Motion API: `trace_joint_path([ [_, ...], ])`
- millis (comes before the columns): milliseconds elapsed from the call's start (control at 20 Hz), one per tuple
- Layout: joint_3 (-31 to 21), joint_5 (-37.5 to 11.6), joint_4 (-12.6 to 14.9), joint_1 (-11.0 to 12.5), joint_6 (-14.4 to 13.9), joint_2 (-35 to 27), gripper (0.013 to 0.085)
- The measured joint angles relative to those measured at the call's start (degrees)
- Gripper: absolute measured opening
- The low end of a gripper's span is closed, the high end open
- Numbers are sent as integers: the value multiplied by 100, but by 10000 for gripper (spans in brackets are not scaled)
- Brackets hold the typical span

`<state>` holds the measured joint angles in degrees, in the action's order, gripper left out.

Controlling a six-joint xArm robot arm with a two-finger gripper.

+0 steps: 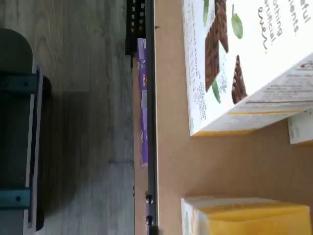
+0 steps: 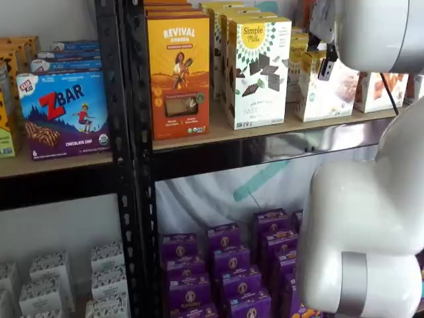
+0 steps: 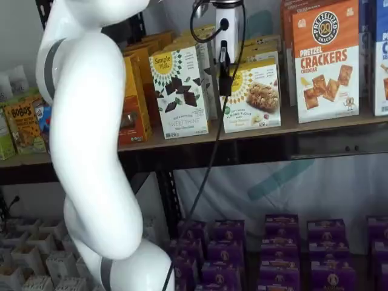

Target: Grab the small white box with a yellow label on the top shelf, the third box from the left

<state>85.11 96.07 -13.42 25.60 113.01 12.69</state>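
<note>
A: Where does the small white box (image 3: 253,96) stand?

B: On the top shelf (image 3: 315,126), near the front edge. In both shelf views it sits between the taller white carton with dark diamonds (image 3: 180,92) and the orange cracker box (image 3: 325,60). The round yellow sunburst label is at its upper corner, with a baked-snack picture below it.

A: Is it upright?

B: Yes, upright, face to the front, with more of the same kind lined up behind it. Part of its front is hidden in a shelf view (image 2: 324,86) by the arm's white body.

A: And the gripper?

B: In a shelf view the gripper (image 3: 224,70) hangs from the top edge, white body above, black fingers below, with a cable (image 3: 209,157) looping down beside it. It is in front of the small white box's near edge, between that box and the diamond carton. The fingers show as one dark strip, side-on, so I cannot tell whether they are parted or closed. Nothing shows in them.

A: What does the wrist view give?

B: The tan shelf board (image 1: 230,166) with its dark front rail, the diamond carton (image 1: 244,63) lying across the picture, and a yellow-topped carton (image 1: 244,215) near it. Beyond the rail there is grey floor and a purple box (image 1: 142,98) lower down.

A: Anything else around?

B: An orange-yellow carton (image 2: 179,66) beside the diamond carton, and rows of purple boxes (image 3: 279,242) below the shelf.
</note>
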Motion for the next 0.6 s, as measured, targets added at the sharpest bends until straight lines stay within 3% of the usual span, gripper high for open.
trace_joint_path([
  [100,-10,-15,-2,0,0,15,530],
  [350,3,8,29,-18,-15,22,530],
  [500,7,18,24,-16,-16,27,450],
  [600,3,15,28,-16,-17,36,450],
])
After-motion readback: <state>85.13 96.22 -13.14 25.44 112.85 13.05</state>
